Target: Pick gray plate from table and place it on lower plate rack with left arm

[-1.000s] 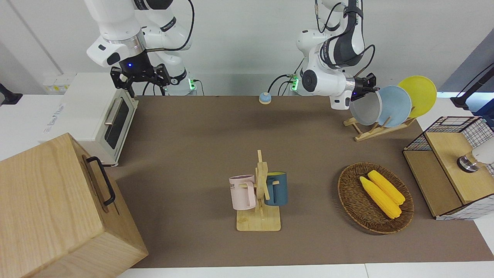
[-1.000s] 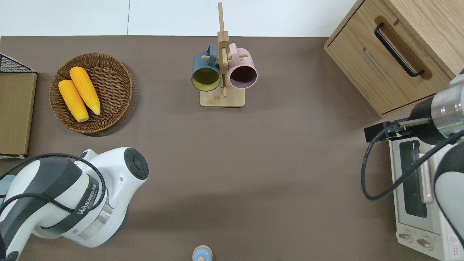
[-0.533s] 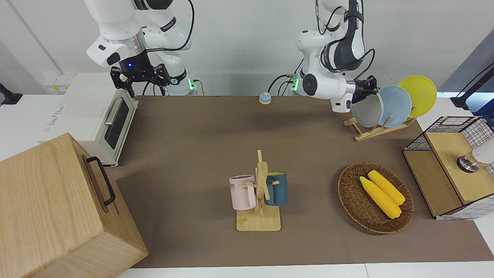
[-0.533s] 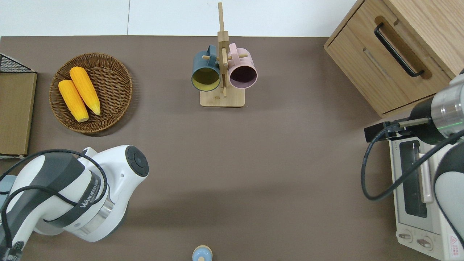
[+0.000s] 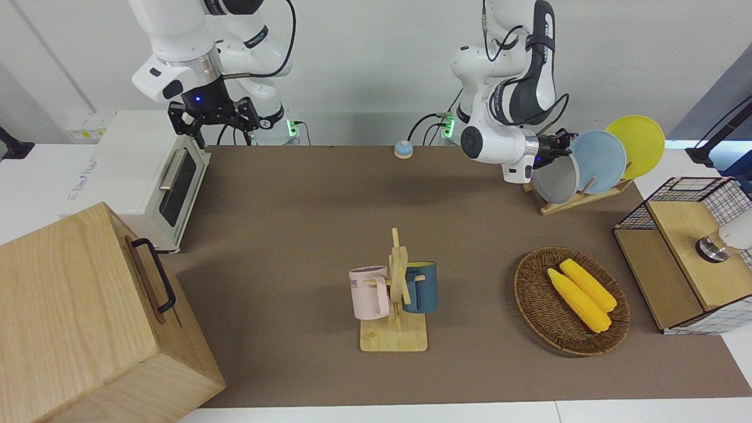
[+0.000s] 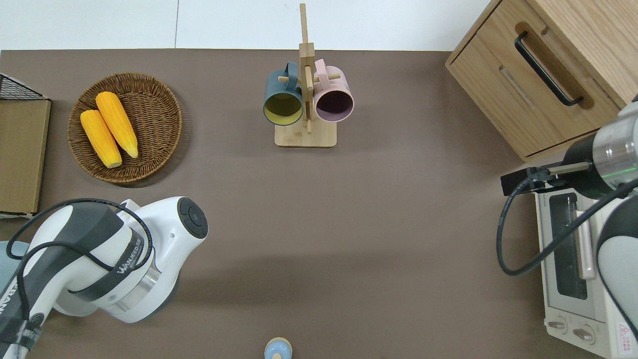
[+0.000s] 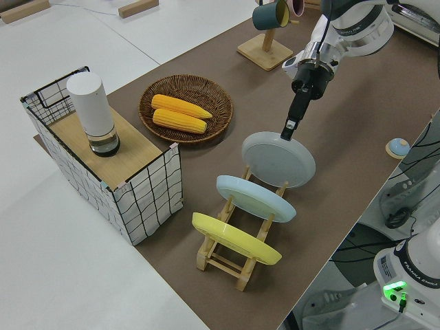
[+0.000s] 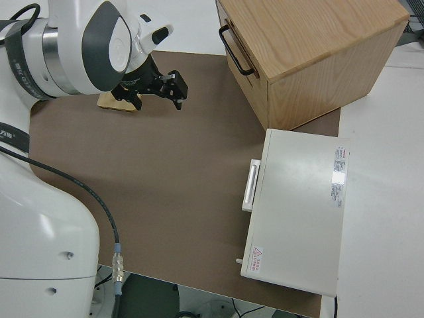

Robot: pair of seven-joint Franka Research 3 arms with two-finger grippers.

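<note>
Left side view gives me the left gripper (image 7: 288, 130) pinched on the gray plate (image 7: 278, 159) rim, plate tilted in the lower plate rack (image 7: 237, 258); right arm parked.

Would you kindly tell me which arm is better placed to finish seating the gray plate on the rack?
Left: the left gripper already holds the gray plate at the lower plate rack; the right arm is parked.

place: robot lab | cues: two arms (image 5: 505, 111), mock-kitchen props on table (image 5: 305, 205)
</note>
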